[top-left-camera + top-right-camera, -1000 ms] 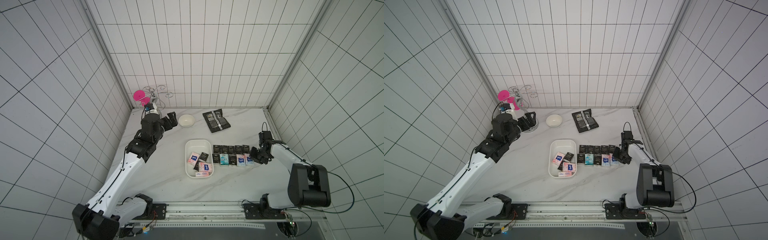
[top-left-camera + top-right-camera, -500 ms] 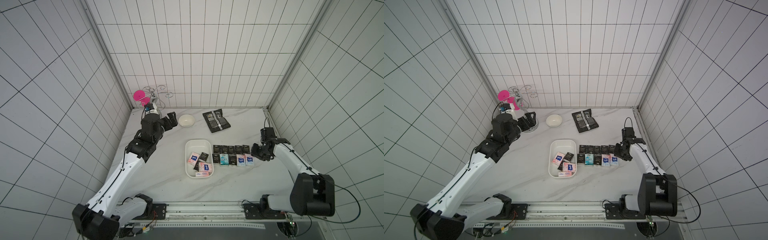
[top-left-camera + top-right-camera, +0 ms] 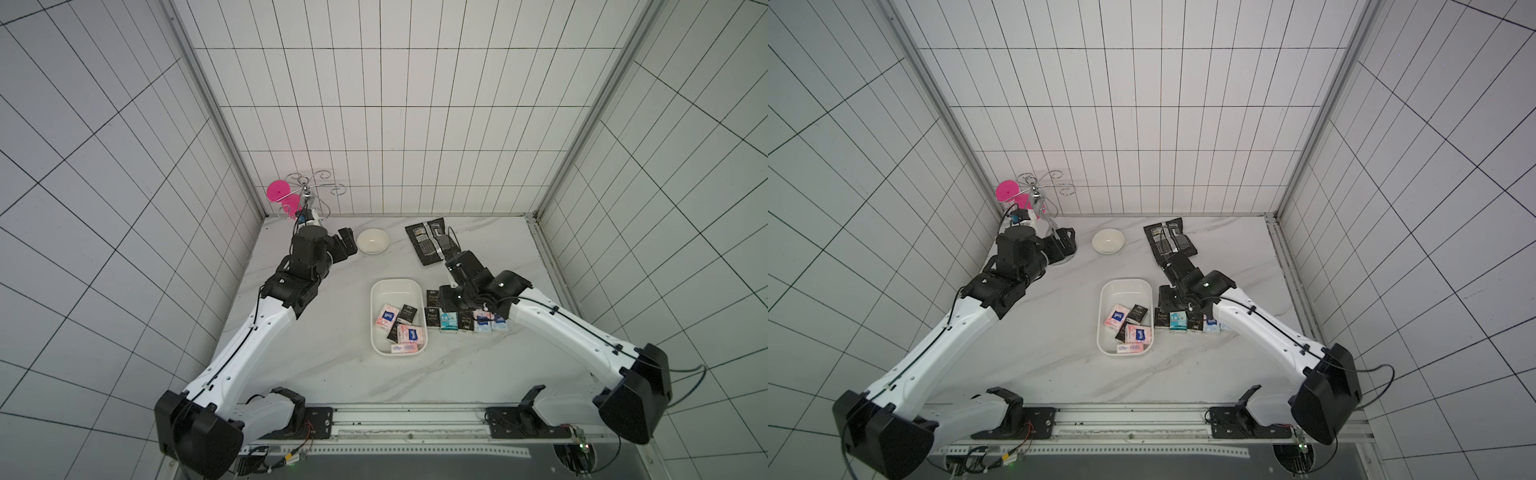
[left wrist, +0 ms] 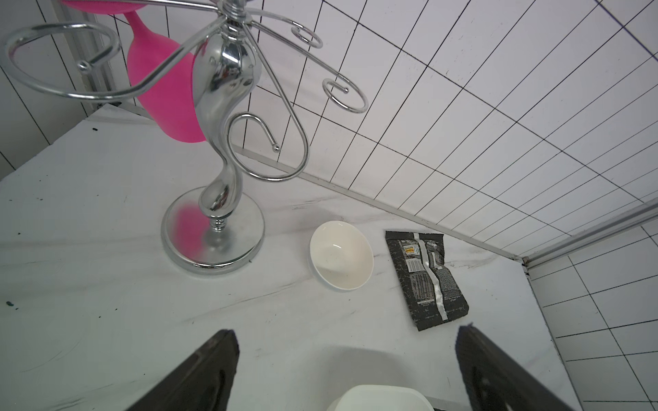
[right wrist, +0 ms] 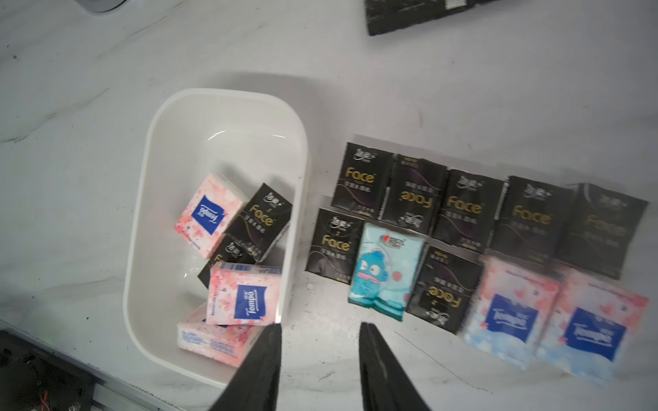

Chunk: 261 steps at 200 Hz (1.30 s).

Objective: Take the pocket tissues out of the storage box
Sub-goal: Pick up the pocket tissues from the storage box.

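Here, my right claw (image 5: 320, 325) hangs open and empty. Five pocket tissues (image 5: 236, 299) lie in the storage box (image 5: 171, 142) just beside its tips; ten more sit in two rows on the surface (image 5: 463, 89) on its other side. My left claw (image 4: 346, 331) also gapes, empty.

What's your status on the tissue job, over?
Left gripper open, empty, near the white bowl. Right gripper open, empty, beside the storage box. Five pocket tissues inside, ten laid out alongside. Nothing in the way.
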### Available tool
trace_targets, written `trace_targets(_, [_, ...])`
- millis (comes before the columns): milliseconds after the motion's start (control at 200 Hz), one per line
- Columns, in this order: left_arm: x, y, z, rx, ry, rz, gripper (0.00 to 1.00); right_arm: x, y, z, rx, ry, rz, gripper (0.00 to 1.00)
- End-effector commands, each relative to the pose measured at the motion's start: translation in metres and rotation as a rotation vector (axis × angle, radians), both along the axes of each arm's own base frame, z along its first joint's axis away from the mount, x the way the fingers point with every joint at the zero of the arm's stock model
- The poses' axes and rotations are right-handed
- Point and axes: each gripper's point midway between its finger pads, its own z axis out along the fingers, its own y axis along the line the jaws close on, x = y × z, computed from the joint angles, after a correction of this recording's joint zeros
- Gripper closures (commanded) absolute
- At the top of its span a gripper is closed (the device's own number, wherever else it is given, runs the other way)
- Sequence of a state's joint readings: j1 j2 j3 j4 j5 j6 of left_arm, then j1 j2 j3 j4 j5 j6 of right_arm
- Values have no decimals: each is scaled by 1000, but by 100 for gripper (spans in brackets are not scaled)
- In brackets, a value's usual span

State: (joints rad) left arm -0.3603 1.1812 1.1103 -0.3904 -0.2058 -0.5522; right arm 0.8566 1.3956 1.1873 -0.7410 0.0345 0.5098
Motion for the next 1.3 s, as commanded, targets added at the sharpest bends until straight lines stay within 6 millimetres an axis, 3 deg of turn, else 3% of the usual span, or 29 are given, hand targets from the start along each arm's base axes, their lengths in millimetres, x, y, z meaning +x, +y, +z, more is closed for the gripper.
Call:
trace_targets(0, [1,4,4,38,1,16,1,2,41,3,3,-42,30,60])
trace_targets(140, [0,9,7,62,3,35,1,0,86,-13,17,-30,90,60])
trace_targets(285, [-4,14,12,87,0,46,1,-10,97,-41,-52,32,128,61])
trace_targets(650, [-3,14,19,89,-9,48,1,-63,87,-93,-151,117,124,61])
trace_targets(1010, [-8,18,21,92,-17,55,1,-69,78,-120,-222,122,101,65])
trace_targets(1299, [-9,19,21,91,-19,55,1,-63,73,-123,-258,83,85,92])
